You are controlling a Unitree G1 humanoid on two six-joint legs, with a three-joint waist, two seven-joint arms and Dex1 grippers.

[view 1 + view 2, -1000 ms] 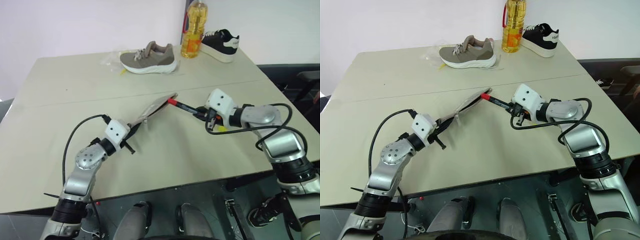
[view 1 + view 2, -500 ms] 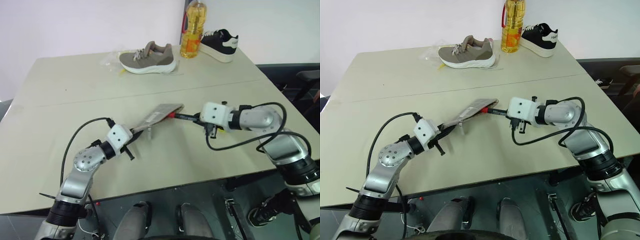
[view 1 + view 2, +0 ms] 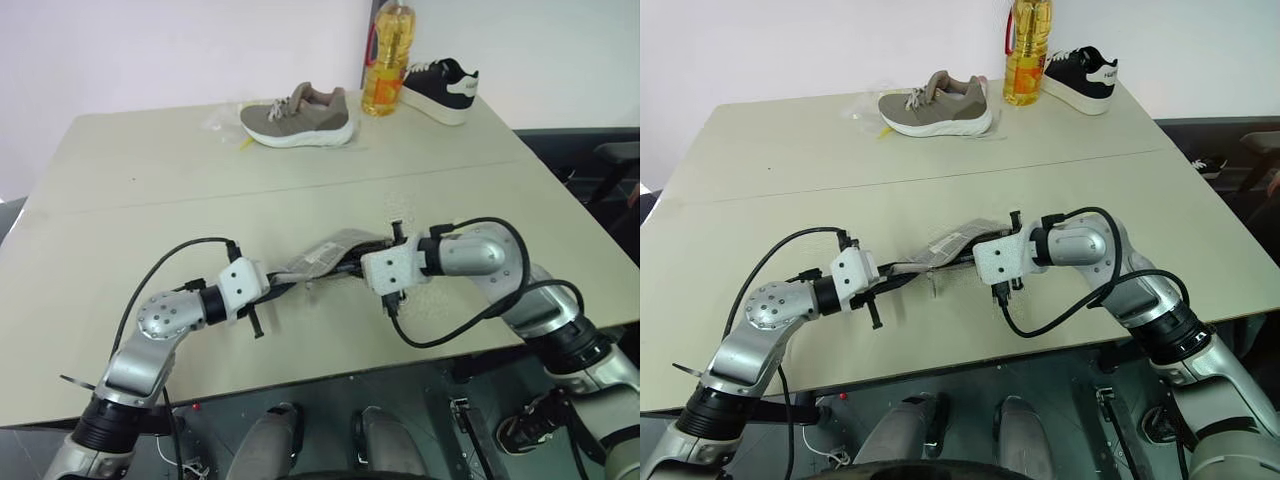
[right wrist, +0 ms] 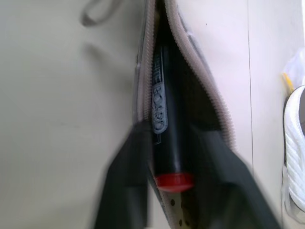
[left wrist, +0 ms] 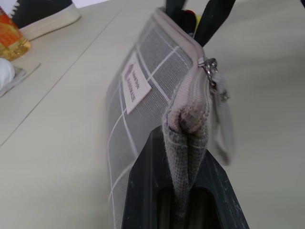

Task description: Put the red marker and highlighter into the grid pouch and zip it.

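Observation:
The grid pouch (image 3: 325,255), grey with white lines and a white label (image 5: 136,88), lies low over the table, its zipper open. My left gripper (image 3: 277,287) is shut on the pouch's closed end. At the pouch's open mouth is my right gripper (image 3: 350,265), fingers apart on either side of the red marker (image 4: 167,119). The marker, a dark barrel with a red end, lies inside the mouth, and neither finger presses on it. A sliver of yellow (image 5: 196,21) from the highlighter shows at the far mouth. I cannot tell whether it is inside.
At the table's far edge stand a tan sneaker (image 3: 297,115), a bottle of yellow oil (image 3: 385,75) and a black-and-white shoe (image 3: 440,88). A crumpled clear wrapper (image 3: 222,122) lies beside the sneaker. The beige table (image 3: 150,200) ends just in front of both arms.
My right gripper has moved left to the pouch's mouth and rolled, carrying the marker inside, and its fingers have spread. The pouch has sunk and flattened as my left gripper drew back a little.

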